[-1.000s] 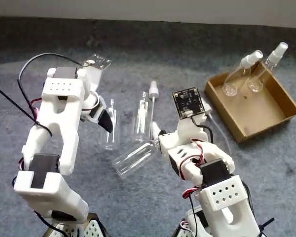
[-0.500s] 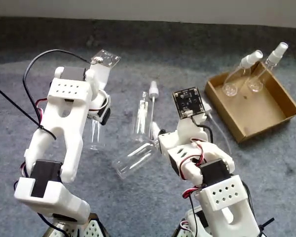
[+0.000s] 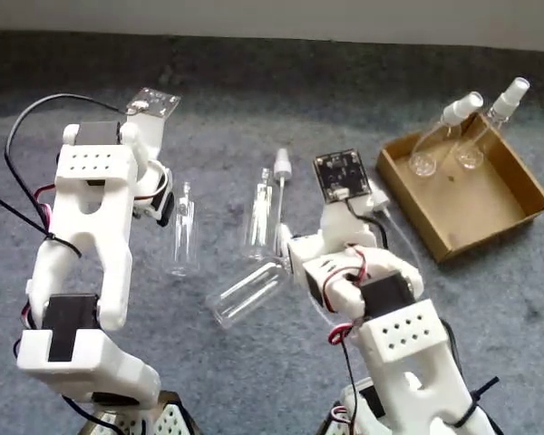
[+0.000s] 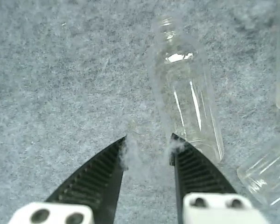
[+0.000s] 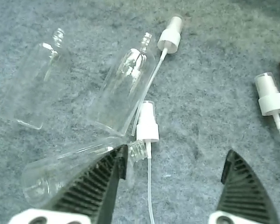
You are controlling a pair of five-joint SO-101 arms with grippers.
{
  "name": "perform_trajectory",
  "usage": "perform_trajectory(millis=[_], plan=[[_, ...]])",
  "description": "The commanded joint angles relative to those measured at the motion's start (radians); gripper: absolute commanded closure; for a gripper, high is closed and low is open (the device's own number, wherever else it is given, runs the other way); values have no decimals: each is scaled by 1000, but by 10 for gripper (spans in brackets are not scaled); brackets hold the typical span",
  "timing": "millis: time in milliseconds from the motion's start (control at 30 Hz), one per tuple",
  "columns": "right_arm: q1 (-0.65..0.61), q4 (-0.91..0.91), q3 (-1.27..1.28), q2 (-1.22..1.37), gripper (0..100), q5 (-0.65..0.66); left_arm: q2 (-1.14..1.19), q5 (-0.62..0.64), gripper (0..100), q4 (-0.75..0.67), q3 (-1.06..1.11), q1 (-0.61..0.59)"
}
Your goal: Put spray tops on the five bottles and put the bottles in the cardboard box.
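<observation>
Nothing legible appears here: no words, labels, brand marks, numbers or signs. The clear bottles (image 3: pixel 183 237) are plain glass-like shells, the white spray tops (image 5: pixel 147 122) are unmarked, and the cardboard box (image 3: pixel 494 204) shows bare brown board. Any print on the small dark circuit board (image 3: pixel 343 176) above an arm's wrist is too small to make out.
</observation>
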Motion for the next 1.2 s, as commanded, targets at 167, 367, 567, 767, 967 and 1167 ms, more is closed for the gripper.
perform_trajectory(millis=[167,367,567,767,967,1167], plan=[[-47,30,-443,461,707,-123,-53,57,891,31,-58,-18],[-53,31,-664,771,707,-155,-53,55,891,29,-58,-71],[-70,76,-888,1036,706,-163,-53,12,891,29,-56,-153],[-93,240,-1234,1247,706,-163,-51,-28,891,29,-48,-242],[-111,275,-1458,1463,706,-241,-51,-29,891,29,-50,-297],[-111,305,-1514,1593,706,-247,-51,-31,891,28,-50,-328]])
